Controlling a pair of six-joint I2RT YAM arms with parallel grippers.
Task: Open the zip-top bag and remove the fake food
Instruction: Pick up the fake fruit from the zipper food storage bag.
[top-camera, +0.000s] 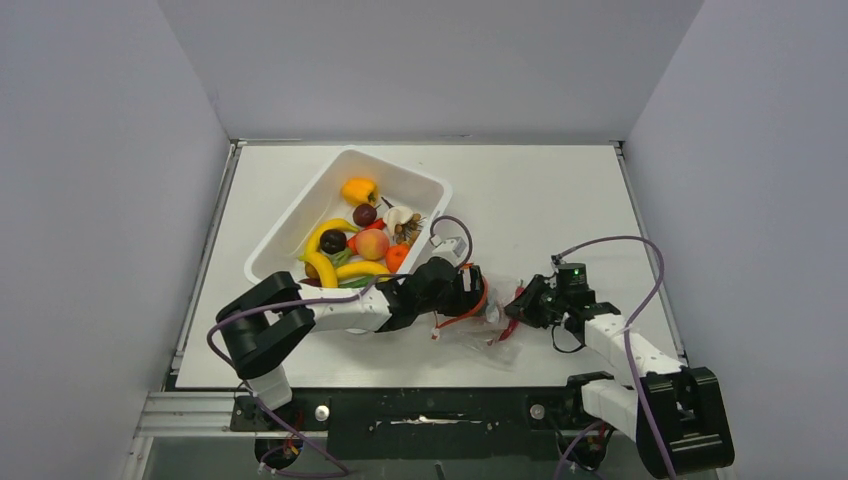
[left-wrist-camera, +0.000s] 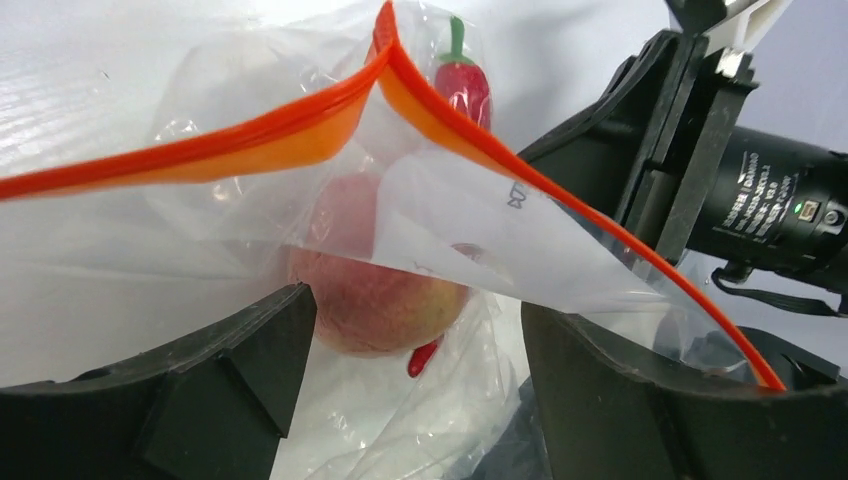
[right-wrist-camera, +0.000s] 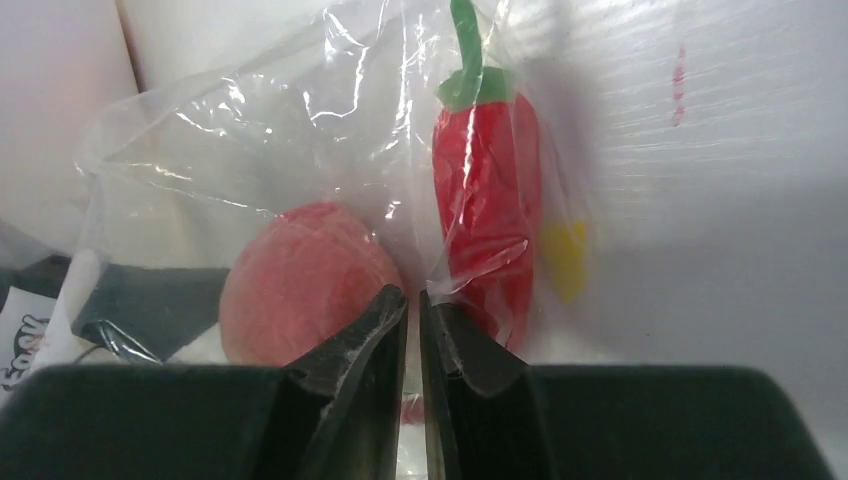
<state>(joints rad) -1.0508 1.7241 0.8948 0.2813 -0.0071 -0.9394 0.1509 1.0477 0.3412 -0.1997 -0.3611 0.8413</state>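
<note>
**A:** ok so where's the bag (top-camera: 495, 322) sitting?

**B:** On the table (top-camera: 545, 195), close to the near edge and a bit right of the middle, wedged between the two grippers. The mouth is open. The orange zip strip (left-wrist-camera: 250, 135) is split into two lips that face the left arm.

**A:** what's inside?

**B:** A peach (right-wrist-camera: 300, 280) and a red chili (right-wrist-camera: 485, 200), just beside each other, both seen through the crinkly film.

**A:** and the jaws?

**B:** The left gripper (left-wrist-camera: 415, 335) is spread wide at the mouth with a finger either side of the peach, gripping nothing. The right gripper (right-wrist-camera: 413, 310) is pinched together on a fold of film on the bag's right side.

**A:** room to move?

**B:** It's tight on the left. The tub (top-camera: 300, 215) of toy fruit sits toward the far-left corner, and its near wall is just beside the left arm. From the bag out to the far edge it's plain white tabletop. The near edge is right in front of the bag.
</note>
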